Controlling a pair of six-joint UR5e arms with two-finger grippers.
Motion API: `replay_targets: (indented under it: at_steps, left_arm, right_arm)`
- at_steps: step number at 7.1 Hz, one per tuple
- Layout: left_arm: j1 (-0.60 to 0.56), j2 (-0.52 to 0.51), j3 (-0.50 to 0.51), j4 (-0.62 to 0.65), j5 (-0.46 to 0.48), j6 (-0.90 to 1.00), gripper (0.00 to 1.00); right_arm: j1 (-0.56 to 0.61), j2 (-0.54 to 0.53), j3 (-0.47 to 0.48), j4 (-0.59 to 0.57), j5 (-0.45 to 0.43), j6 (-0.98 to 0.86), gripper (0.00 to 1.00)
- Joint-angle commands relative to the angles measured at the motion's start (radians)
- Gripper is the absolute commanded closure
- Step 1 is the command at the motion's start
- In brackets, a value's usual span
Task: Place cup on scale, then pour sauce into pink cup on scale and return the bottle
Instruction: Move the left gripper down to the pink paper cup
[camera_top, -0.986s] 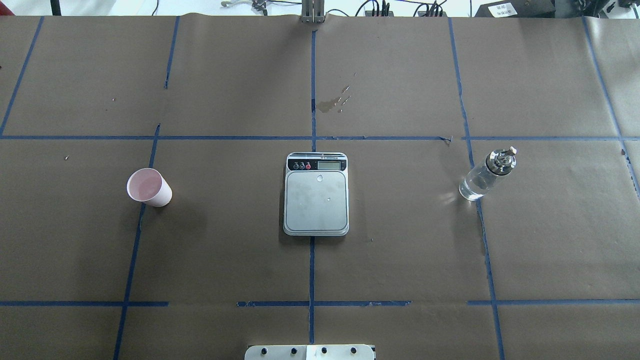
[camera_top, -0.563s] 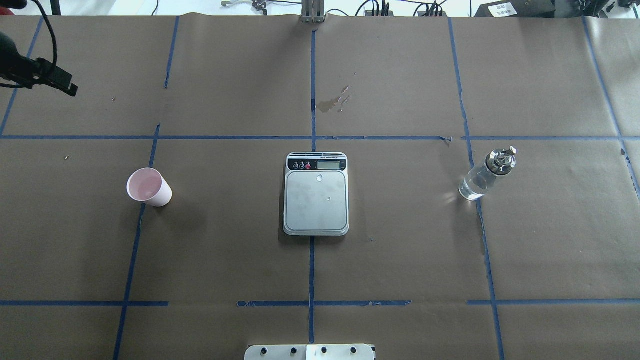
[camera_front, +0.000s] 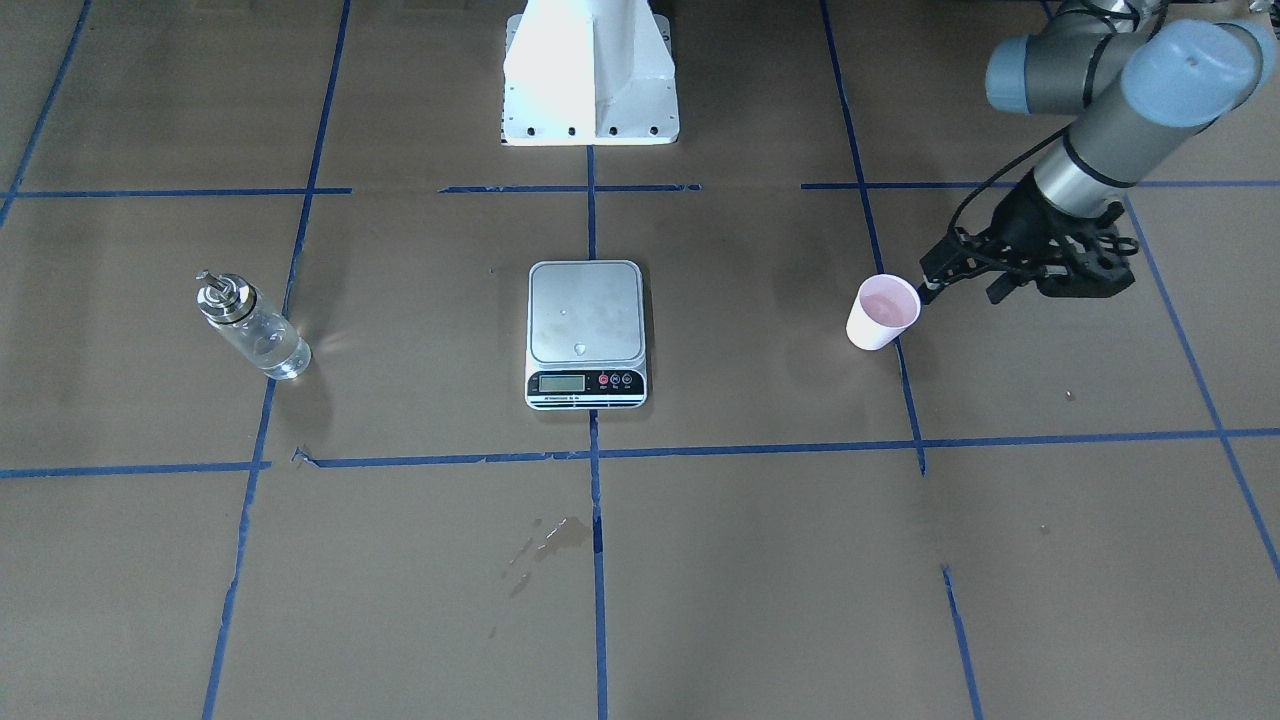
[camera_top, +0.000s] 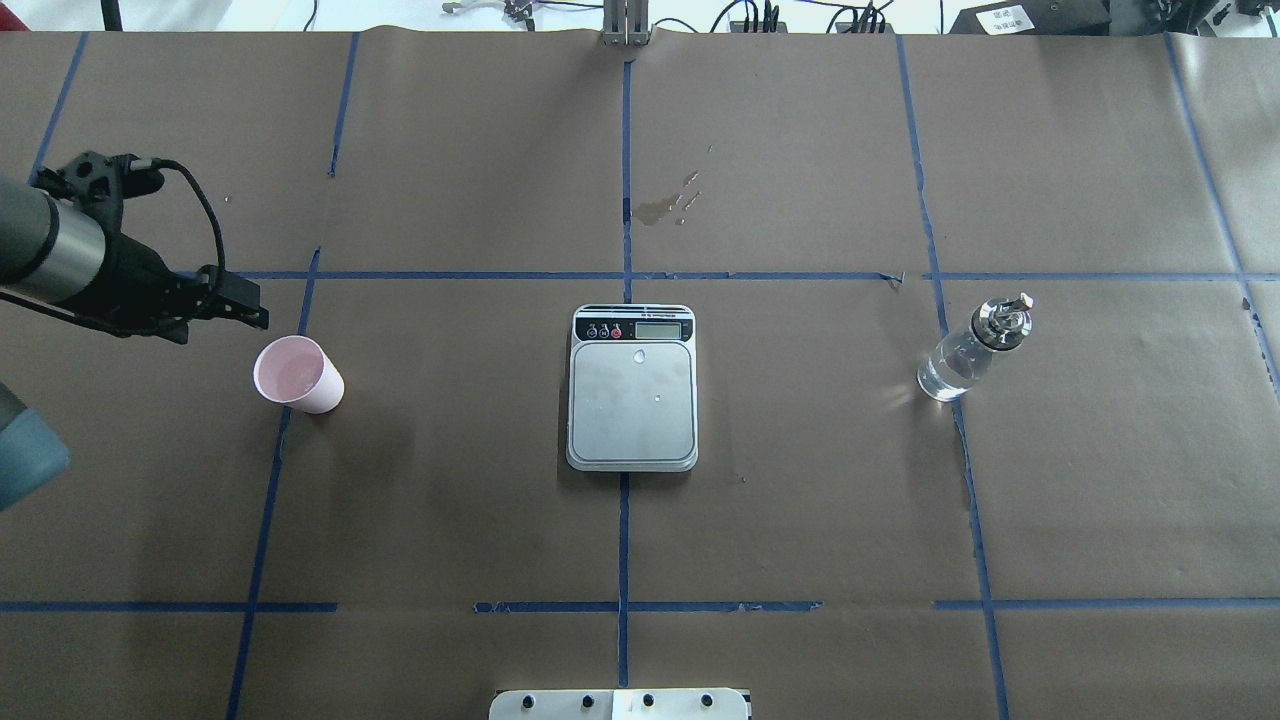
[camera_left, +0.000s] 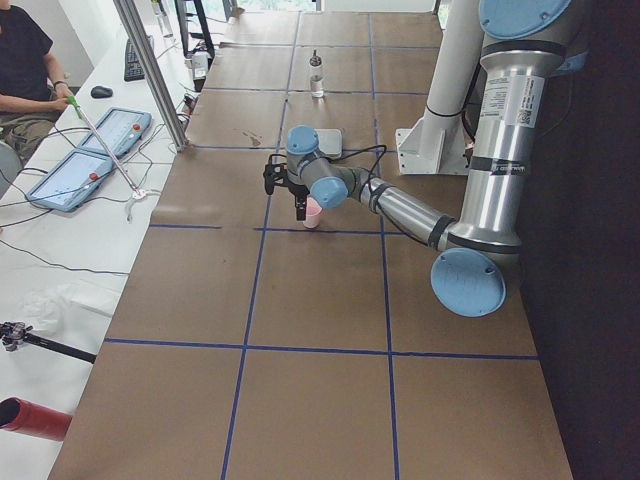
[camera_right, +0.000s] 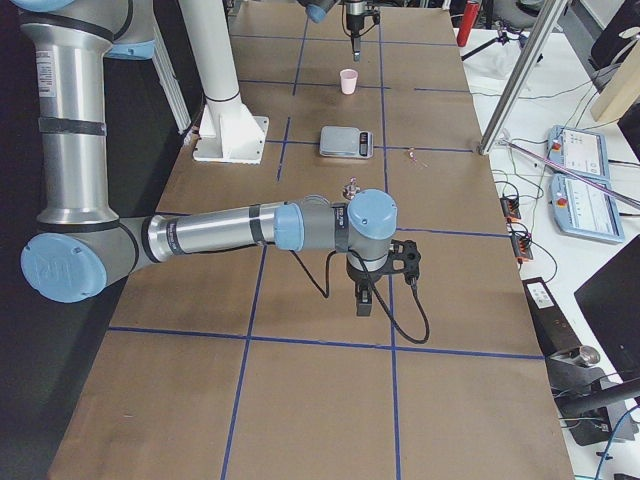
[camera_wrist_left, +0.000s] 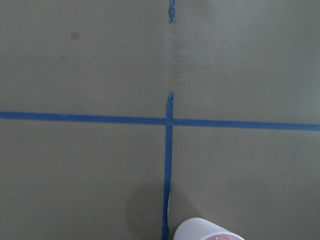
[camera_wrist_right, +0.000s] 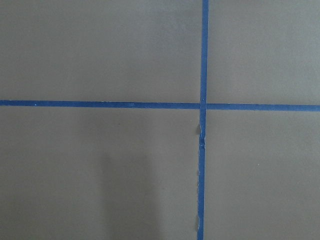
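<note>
One empty left tool (camera_front: 960, 293) hangs spread just beside the pink cup (camera_front: 883, 312), which it should straddle squarely and squeeze gently before the carry to the scale (camera_front: 585, 315).

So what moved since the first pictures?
The left gripper swung in from the left edge of the overhead view and moved toward the cup. It is now close by the cup's rim, on the side away from the robot, and holds nothing. Nothing was grabbed or let go. The cup, the scale and the bottle stayed where they were.
</note>
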Motion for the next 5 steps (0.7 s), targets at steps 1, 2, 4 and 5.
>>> replay_targets:
  at_steps: [1,2,4,5]
  left_arm:
    - [0.06,0.0,0.016,-0.008,0.046,-0.091,0.01]
    - [0.059,-0.001,0.024,-0.008,0.058,-0.088,0.01]
    - [0.06,-0.007,0.05,-0.008,0.075,-0.087,0.01]
    - [0.06,-0.01,0.053,-0.006,0.078,-0.087,0.02]
  right_arm:
    - [-0.001,-0.001,0.001,0.001,0.009,-0.001,0.0]
    - [-0.001,0.001,0.001,0.001,0.009,-0.001,0.0]
    - [0.002,0.002,0.002,0.001,0.019,-0.001,0.0]
    - [-0.001,0.004,0.001,0.0,0.019,-0.001,0.0]
